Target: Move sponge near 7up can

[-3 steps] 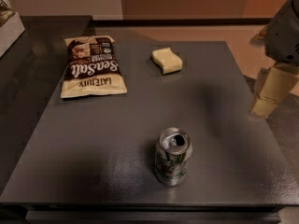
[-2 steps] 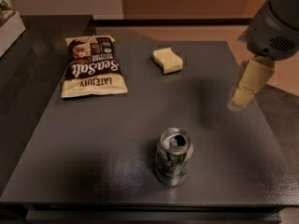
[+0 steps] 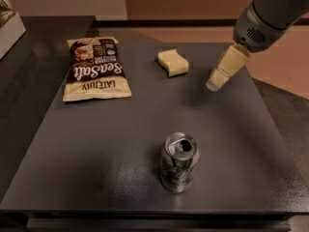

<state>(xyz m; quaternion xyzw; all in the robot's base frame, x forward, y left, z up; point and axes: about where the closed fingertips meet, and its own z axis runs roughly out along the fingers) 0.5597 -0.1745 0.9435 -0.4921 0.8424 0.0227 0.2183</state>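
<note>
Gripper (image 3: 214, 84) hovers at the sponge's (image 3: 173, 62) three o'clock, grip state unreadable, sponge untouched, carry toward 7up can (image 3: 179, 162) at six o'clock yet to come.

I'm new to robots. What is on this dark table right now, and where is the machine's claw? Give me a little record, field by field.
sponge: pale yellow block, far side of table, untouched
7up can: upright, near front edge, well apart from sponge
chip bag: lying flat, left of sponge
gripper: hovers right of sponge, holding nothing
table: dark, flat top
</note>
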